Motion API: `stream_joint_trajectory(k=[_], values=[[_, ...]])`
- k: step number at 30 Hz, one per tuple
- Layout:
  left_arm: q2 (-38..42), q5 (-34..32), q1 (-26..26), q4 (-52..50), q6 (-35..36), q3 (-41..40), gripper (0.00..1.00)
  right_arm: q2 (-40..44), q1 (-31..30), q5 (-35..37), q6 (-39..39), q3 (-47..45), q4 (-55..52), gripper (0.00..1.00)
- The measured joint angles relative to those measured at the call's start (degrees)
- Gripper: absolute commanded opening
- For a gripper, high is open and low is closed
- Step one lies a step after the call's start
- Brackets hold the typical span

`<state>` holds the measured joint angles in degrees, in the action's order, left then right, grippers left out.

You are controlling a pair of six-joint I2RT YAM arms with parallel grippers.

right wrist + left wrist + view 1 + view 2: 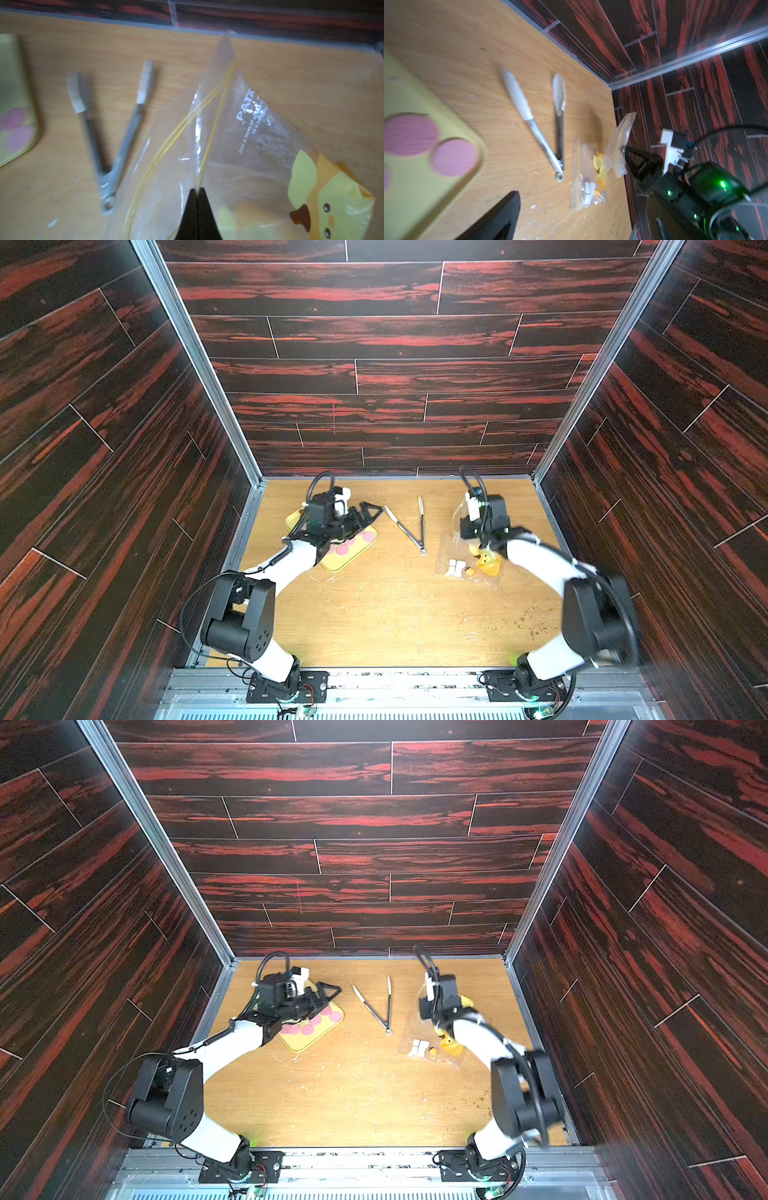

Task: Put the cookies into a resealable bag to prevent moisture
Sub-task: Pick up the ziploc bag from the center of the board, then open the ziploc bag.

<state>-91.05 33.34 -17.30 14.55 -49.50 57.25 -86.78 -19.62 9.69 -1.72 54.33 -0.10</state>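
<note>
Right tool (196,190): jaws pressed together on the zip edge of a clear bag (218,116), which hangs lifted off the desk (374,614).
Left tool (363,516): jaws spread wide, holding nothing, above the yellow tray (332,566).
Cookies (454,158): pink discs on the tray, none in the bag.
Risk, slip: the film is thin and slick, so a tug could pull it out of the pinch.
Risk, mouth: the pinch may catch both walls, though blur hides this, and that would keep the opening shut.
Risk, snag: 1 second bag (465,564) lies flat underneath and could be dragged along.
Risk, breakage: hard squeezing could crumble a disc.
Surface: pale wood grain, scratched, with scattered crumbs (536,620); tongs (409,529) lie between tray and bags.
Room: dark red-black plank walls (374,344) on 3 sides, with metal corner posts.
</note>
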Motion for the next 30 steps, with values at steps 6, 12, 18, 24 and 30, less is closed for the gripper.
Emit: stream_joint_trajectory(k=[6,12,18,24,30], values=[[-0.44,-1.62,-8.85,-7.04,3.41,7.67,0.83,9.27,-7.48,-1.38,2.43,-6.32,6.80,0.00],[-0.42,-5.90,-17.55,-17.70,12.37,13.49,0.74,11.65,-12.59,-2.12,2.29,-6.36,9.16,0.00],[-0.44,-12.50,-21.51,-27.56,19.80,17.27,0.52,11.63,-15.28,-2.16,1.57,-6.38,9.16,0.00],[-1.29,-19.52,-21.29,-33.35,24.26,19.12,0.35,12.22,-16.06,-3.32,0.50,-7.04,9.62,0.00],[-1.49,-22.10,-21.27,-34.05,25.59,19.52,0.34,13.11,-16.83,-6.01,-0.74,-7.91,10.88,0.00]])
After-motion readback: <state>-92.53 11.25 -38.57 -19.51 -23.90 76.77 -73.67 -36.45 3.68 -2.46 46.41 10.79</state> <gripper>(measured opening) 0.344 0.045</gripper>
